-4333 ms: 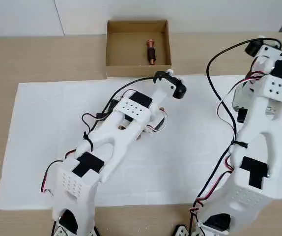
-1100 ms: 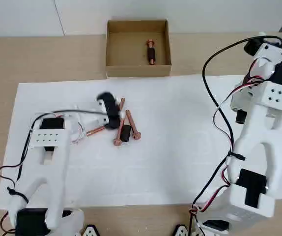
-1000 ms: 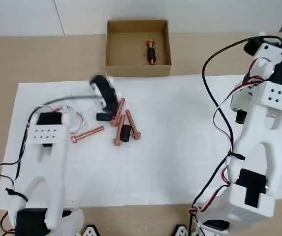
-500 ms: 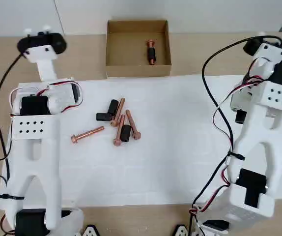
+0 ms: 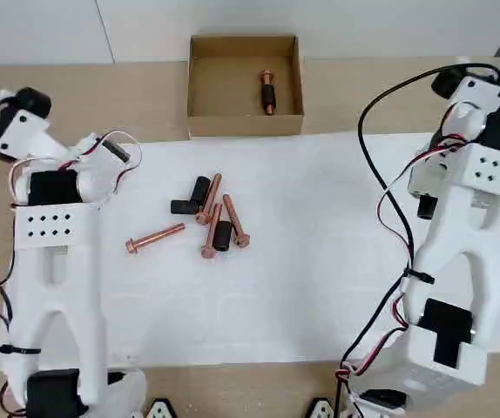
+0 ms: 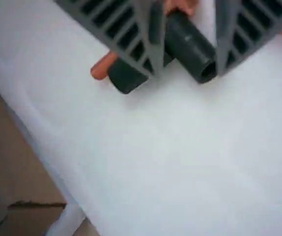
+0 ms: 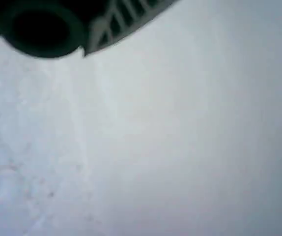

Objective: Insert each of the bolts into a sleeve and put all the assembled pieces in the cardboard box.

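- The white sheet (image 5: 337, 287) covers the middle of the table. It looks thin and soft to me, so I think a round part can roll on it easily.
- The cardboard box (image 5: 199, 87) stands at the upper middle of the frame, open on top. 1 assembled piece (image 5: 267, 91) lies inside it. The box seems light and could slide if it is pushed.
- The left gripper (image 6: 186, 66) is at the left of the frame, well apart from the pile. Its jaws stand apart and it holds nothing. Through the gap its own camera looks at parts lying on the sheet.
- The right gripper (image 5: 425, 202) is at the right of the frame, over the sheet. I cannot tell how it stands.
- 4 copper-coloured bolts (image 5: 235, 219) are loose. 3 of them lie in the pile just left of the middle, and 1 lone bolt (image 5: 154, 238) lies apart, further left. I judge them stiff metal, heavy for their size and smooth. The best hold is probably across the shank near the head, leaving the tip free.
- 3 black sleeves (image 5: 199, 189) lie in the same pile. 2 of them touch in an L shape, and 1 lies between 2 bolts. They look light, rigid and slippery. I would pinch one across the outer wall at the middle, keeping both ends open.
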{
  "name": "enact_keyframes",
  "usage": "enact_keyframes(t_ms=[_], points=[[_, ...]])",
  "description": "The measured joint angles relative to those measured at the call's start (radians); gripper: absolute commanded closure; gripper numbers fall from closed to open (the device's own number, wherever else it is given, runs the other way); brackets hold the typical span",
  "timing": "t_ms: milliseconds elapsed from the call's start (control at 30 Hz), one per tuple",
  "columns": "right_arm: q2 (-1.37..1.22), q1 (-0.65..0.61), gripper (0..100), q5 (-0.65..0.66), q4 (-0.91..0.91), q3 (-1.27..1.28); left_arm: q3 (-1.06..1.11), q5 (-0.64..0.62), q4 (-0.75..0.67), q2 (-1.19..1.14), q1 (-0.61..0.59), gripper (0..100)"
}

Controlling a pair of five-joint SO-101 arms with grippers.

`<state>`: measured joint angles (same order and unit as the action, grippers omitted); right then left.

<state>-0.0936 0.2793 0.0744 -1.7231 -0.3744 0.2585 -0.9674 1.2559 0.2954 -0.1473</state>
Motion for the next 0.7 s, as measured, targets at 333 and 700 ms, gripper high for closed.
enact_keyframes(t_ms=[333, 700], points=[[0.000, 0.000, 99.5, -0.026, 0.000, 0.000, -0.269, -0.103, 0.338, 0.002, 0.037, 93], [0.000, 0.000, 99.5, -0.029, 0.000, 0.000, -0.015, -0.124, 0.166, 0.002, 0.118, 93]])
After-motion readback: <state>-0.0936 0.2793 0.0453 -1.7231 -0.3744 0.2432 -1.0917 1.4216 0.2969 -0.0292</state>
